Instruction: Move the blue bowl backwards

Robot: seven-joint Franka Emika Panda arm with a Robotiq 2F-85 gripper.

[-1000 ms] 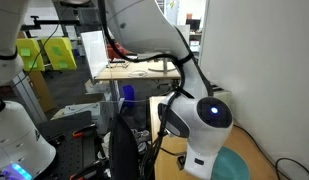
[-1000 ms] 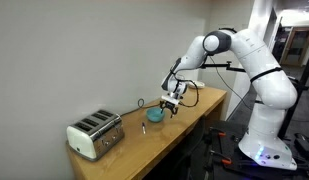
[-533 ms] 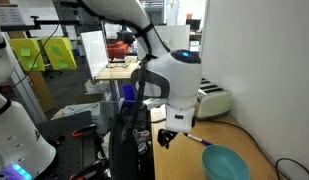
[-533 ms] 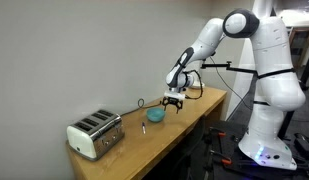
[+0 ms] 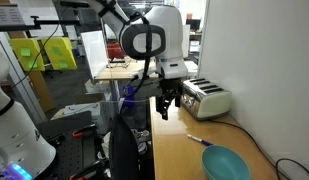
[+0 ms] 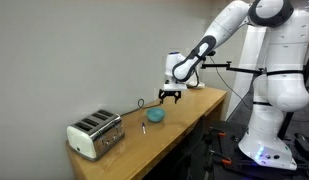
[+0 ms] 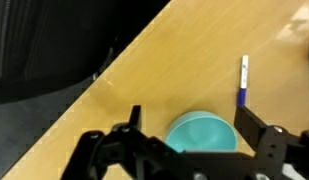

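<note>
The blue bowl (image 5: 226, 163) is a round, shallow teal bowl standing empty on the wooden table; it also shows in an exterior view (image 6: 155, 116) and in the wrist view (image 7: 202, 136). My gripper (image 5: 166, 103) hangs well above the table, open and empty, clear of the bowl. In an exterior view my gripper (image 6: 171, 96) sits above and a little beyond the bowl. In the wrist view the two fingers (image 7: 190, 118) stand wide apart with the bowl seen far below between them.
A silver toaster (image 5: 207, 98) stands on the table by the wall, also in an exterior view (image 6: 96, 133). A small blue-purple pen (image 5: 194, 140) (image 7: 243, 82) lies between toaster and bowl. A black cable runs along the wall. The table edge (image 7: 114, 75) drops to a dark floor.
My arm has lifted and pulled back from low over the bowl to high above the table. The bowl rests on the table and has not visibly moved.
</note>
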